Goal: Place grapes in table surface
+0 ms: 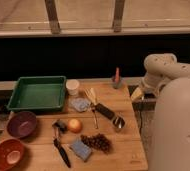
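Note:
The grapes (98, 142), a dark purple-brown lumpy bunch, lie on the wooden table surface (123, 152) near its front edge, just right of a blue sponge (80, 149). An orange round fruit (74, 125) lies a little behind and to the left of them. My gripper (136, 94) hangs at the end of the white arm (160, 70), just off the table's right edge at its back. It is well away from the grapes and holds nothing that I can see.
A green tray (38, 92) stands at the back left, with a white cup (73, 87) beside it. A purple bowl (21, 124) and an orange bowl (7, 152) sit at the front left. Black-handled utensils (105, 111) (63, 152), a bluish cloth (80, 104) and a small red-topped bottle (116, 77) are also on the table.

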### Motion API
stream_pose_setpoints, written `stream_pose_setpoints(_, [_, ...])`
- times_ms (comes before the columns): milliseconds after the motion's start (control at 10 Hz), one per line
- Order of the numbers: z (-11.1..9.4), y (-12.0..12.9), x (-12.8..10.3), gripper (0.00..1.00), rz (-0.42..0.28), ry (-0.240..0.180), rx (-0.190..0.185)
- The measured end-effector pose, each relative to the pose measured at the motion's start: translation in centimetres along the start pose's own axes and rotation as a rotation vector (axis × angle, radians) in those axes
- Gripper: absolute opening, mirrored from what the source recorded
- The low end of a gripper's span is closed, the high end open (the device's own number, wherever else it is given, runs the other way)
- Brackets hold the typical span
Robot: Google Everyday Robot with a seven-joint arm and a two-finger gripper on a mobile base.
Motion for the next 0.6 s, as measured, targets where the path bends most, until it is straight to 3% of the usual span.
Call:
stream_pose_setpoints(400, [-0.4, 0.3, -0.1, 0.80, -0.031, 0.002, 0.007])
stream_pose_setpoints(600, [-1.1, 3.2, -0.3, 0.80, -0.125, 0.010, 0.019])
